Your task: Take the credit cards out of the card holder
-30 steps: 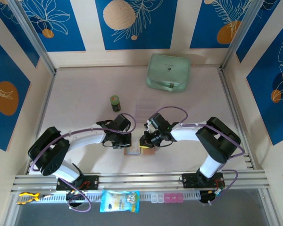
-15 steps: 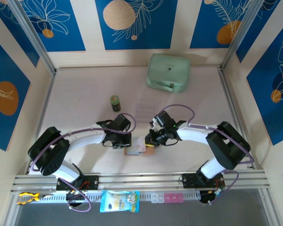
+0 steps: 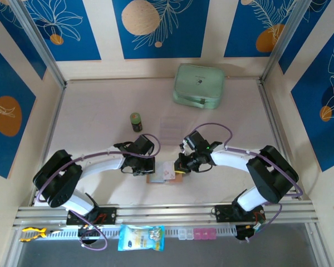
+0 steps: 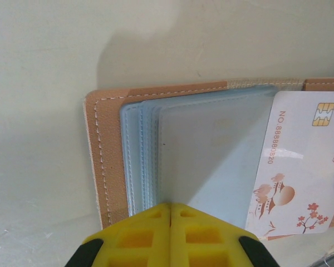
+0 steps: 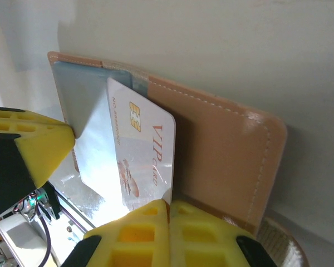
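Note:
The tan card holder [image 3: 156, 179] lies open on the table near the front edge, its clear pocket sleeves [image 4: 211, 144] fanned out. My left gripper [image 4: 171, 207] is shut, its fingertips resting on the top sleeve [image 5: 80, 105]. A white credit card [image 5: 139, 150] printed "VIP CARD", with a gold chip, sticks partway out of the sleeve over the tan flap [image 5: 222, 161]. My right gripper [image 5: 170, 204] is shut on that card's corner. From above, the left gripper [image 3: 146, 167] and right gripper [image 3: 180, 167] face each other across the card holder, with the credit card [image 3: 170, 173] between them.
A mint-green case [image 3: 199, 85] sits at the back right. A small green jar [image 3: 136, 121] stands behind the left arm, and a clear plastic tray [image 3: 170, 127] lies beside it. A blue packet [image 3: 141, 237] and pink boxes [image 3: 200, 233] rest on the front rail.
My right gripper has shifted slightly rightward with the card, so more of the white card shows outside the sleeve. The left gripper has stayed put.

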{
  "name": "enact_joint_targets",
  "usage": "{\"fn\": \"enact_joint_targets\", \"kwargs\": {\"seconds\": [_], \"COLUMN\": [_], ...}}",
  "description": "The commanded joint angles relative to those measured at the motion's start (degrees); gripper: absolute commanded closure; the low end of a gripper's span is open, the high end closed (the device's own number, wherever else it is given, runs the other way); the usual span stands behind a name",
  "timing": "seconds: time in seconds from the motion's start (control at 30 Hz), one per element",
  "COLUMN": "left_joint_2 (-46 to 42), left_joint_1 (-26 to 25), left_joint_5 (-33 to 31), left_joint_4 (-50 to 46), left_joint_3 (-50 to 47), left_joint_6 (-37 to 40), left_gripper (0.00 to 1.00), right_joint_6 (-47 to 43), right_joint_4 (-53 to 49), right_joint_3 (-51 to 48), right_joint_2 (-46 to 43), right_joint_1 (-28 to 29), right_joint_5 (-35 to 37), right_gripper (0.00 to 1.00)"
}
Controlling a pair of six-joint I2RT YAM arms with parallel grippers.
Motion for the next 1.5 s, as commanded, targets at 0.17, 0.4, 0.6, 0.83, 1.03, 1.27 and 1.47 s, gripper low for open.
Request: {"fn": "enact_joint_targets", "kwargs": {"seconds": [0.17,0.4,0.6,0.83,1.03,1.27,1.47], "left_joint_2": [1.34,1.53,2.05,2.08,1.96,0.62,-2.73], "left_joint_1": [-0.45,-0.41,-0.38,-0.4,-0.39,-0.43,-0.3], "left_joint_5": [-1.22,-1.05,-0.96,-0.78,-1.04,-2.55,-7.29], "left_joint_4": [-3.48,-3.09,-3.27,-2.75,-2.96,-4.69,-9.72], "left_joint_3": [0.72,0.73,1.23,0.65,0.61,1.16,2.73], "left_joint_6": [0.05,-0.08,0.25,0.05,0.05,0.22,1.26], "left_gripper": [0.96,0.96,0.96,0.96,0.96,0.96,0.95], "right_joint_6": [-1.94,-1.49,0.49,1.36,1.58,0.16,-2.86], "right_joint_4": [-4.8,-4.62,-3.03,-2.87,-2.61,-5.94,-11.17], "right_joint_3": [1.73,1.73,3.78,5.07,5.25,6.39,6.92], "right_joint_2": [-1.39,-1.61,0.68,2.13,2.77,3.41,2.5], "right_joint_1": [0.41,0.76,3.51,4.56,4.64,4.4,2.28], "right_joint_5": [1.47,2.0,1.16,1.85,1.47,2.98,4.49], "right_gripper": [0.95,0.95,0.92,0.91,0.87,0.96,1.0]}}
